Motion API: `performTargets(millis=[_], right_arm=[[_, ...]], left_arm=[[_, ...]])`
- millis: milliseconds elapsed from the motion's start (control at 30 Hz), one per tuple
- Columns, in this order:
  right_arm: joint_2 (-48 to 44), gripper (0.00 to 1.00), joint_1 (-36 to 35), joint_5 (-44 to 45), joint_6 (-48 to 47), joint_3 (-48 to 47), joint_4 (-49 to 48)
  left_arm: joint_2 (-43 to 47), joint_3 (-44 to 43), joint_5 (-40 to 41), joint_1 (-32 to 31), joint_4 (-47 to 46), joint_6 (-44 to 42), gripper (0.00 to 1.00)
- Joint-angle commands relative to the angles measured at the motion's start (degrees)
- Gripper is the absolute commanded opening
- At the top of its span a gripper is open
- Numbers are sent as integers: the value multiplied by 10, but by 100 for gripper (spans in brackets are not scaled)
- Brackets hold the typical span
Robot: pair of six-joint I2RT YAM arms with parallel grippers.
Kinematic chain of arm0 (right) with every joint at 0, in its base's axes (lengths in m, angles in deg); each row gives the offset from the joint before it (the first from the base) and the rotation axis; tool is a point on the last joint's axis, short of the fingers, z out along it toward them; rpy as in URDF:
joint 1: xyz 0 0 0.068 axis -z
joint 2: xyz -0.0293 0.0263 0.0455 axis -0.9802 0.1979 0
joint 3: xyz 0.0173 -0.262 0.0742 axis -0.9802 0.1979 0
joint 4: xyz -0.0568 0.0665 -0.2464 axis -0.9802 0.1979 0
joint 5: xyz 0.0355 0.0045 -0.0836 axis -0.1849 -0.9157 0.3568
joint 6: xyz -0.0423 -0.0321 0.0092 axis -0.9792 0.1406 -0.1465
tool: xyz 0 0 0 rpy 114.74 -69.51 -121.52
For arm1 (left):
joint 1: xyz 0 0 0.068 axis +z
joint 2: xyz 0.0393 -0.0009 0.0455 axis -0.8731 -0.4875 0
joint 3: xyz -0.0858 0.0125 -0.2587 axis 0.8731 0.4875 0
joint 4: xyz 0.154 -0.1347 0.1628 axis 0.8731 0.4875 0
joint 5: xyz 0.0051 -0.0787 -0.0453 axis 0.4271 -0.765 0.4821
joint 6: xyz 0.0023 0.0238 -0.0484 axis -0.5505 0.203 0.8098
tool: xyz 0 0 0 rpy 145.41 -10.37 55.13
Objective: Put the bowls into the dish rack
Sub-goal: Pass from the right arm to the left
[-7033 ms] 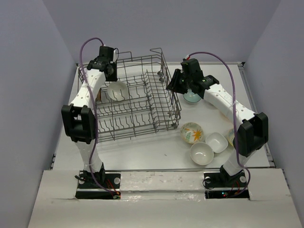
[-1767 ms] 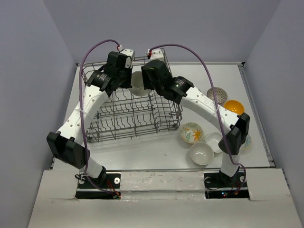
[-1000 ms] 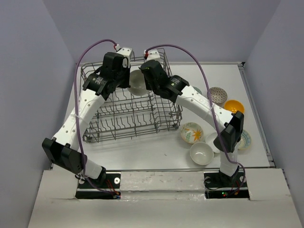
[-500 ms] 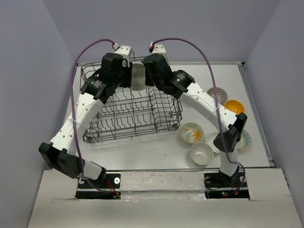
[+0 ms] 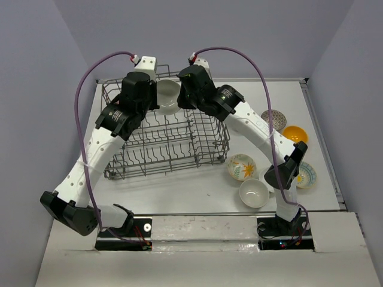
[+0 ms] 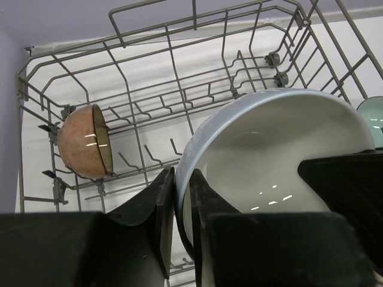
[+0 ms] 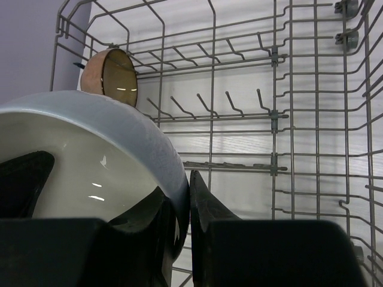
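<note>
Left wrist: left claw [image 6: 181, 182] pinches bowl [image 6: 269, 158] rim.

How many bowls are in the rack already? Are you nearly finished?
Not nearly. One brown bowl stands in the dish rack. The left hand and right hand both pinch a pale bowl above it. Waiting on the table: speckled bowl, orange bowl, floral bowl, white bowl, patterned bowl.

A white table [image 5: 197, 185] is seen. The dish rack [image 5: 164, 146] is set on its left half. At the right, a speckled bowl [image 5: 273, 119], an orange-yellow bowl [image 5: 294, 134], a floral bowl [image 5: 242, 167], a plain white bowl [image 5: 254, 192] and a partly hidden patterned bowl [image 5: 307, 175] are laid.
</note>
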Motion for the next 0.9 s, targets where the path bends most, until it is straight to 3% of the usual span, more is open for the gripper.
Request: performTargets(millis=[0, 333, 400, 633, 867], right_arm=[[-1, 1, 3, -32, 44, -34, -27], [-10, 1, 9, -82, 66, -37, -33], [-13, 1, 14, -90, 68, -39, -35], [-19, 1, 14, -116, 76, -39, -41], [-31, 1, 14, -133, 83, -18, -57]], left_arm=[[24, 14, 28, -18, -49, 3, 22], [29, 34, 94, -48, -72, -6, 18], [31, 40, 103, -53, -78, -8, 28], [38, 53, 121, -57, -85, -10, 29], [36, 57, 144, -63, -89, -15, 10]])
